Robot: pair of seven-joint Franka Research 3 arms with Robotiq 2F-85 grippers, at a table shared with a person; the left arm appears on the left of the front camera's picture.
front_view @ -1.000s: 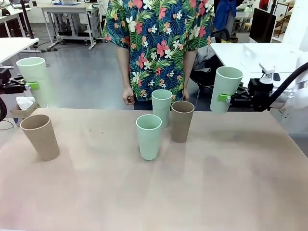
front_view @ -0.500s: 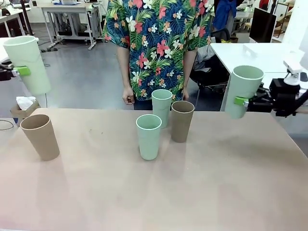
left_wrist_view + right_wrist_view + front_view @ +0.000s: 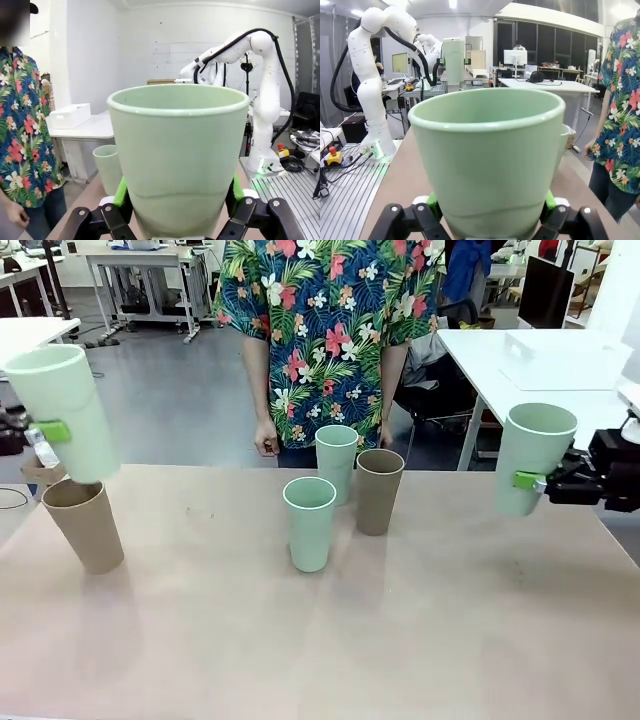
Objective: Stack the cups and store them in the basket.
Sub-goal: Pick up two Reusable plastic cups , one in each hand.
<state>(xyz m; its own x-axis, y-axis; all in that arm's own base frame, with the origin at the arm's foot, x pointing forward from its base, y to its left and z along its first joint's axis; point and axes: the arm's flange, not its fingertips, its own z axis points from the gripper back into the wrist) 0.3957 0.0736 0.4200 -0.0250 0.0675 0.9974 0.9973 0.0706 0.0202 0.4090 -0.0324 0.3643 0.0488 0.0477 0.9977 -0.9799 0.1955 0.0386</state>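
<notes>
Mint cup (image 3: 62,410), clamped upright in my left gripper (image 3: 50,432), hangs just above the tan cup (image 3: 83,523); I'd centre it on that rim, then lower. My right gripper (image 3: 530,481) grips a 2nd mint cup (image 3: 535,455) far right of the tan cup.

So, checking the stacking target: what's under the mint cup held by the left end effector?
An upright tan cup stands on the table just below it. The mint cup's base covers part of the tan rim, so alignment is unclear.
</notes>
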